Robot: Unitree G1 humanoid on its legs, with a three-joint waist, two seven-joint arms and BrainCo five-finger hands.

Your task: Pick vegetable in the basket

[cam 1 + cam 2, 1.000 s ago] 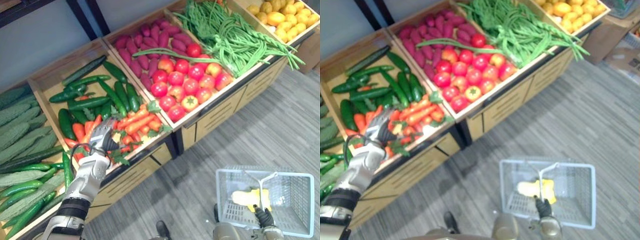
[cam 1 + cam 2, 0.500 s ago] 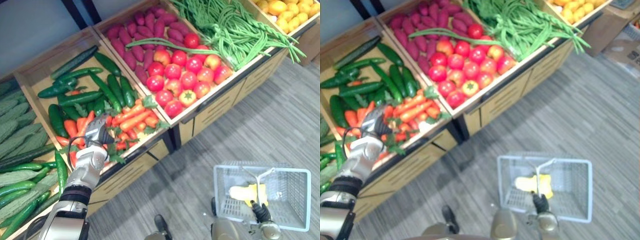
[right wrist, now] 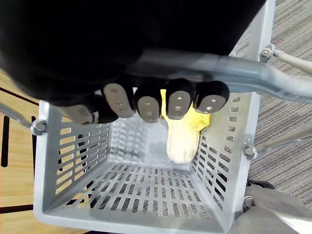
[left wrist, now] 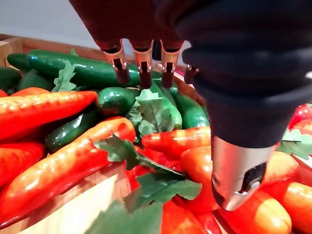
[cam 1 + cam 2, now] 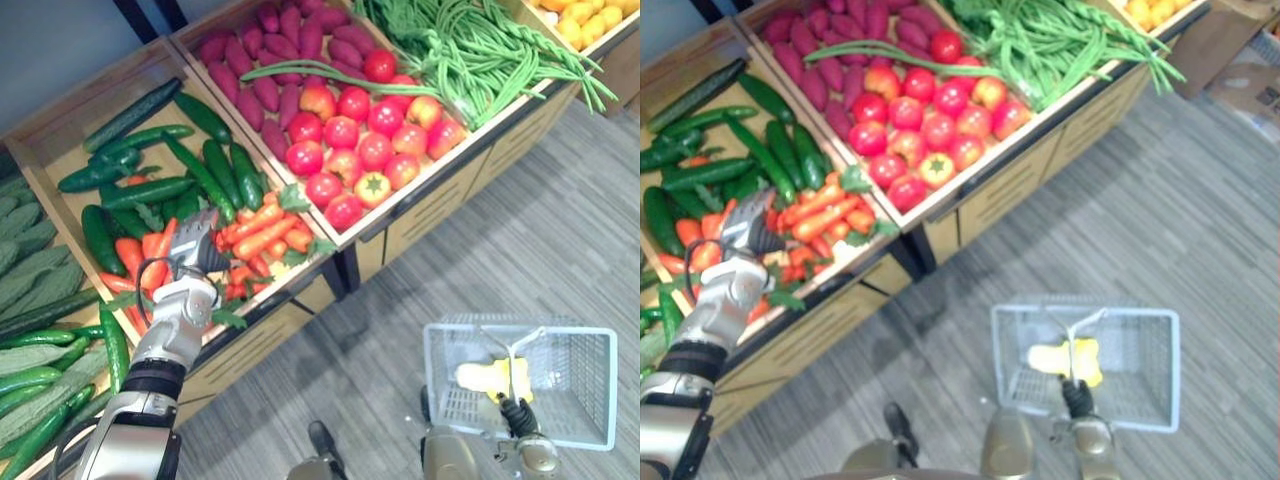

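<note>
Left hand (image 5: 193, 256) spread open above carrots (image 5: 262, 232), right hand (image 3: 147, 101) clenched round basket handle (image 3: 253, 83), yellow vegetable (image 3: 181, 139) inside basket (image 5: 592, 400)

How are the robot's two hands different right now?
The left hand has straight, open fingers; the right hand has its fingers curled. The left hand holds nothing, while the right hand grips the basket handle. The left hand is over the carrots; the right hand is out over the floor. Both wear dark covers.

Right hand (image 3: 148, 103) round basket handle (image 3: 234, 81)
</note>
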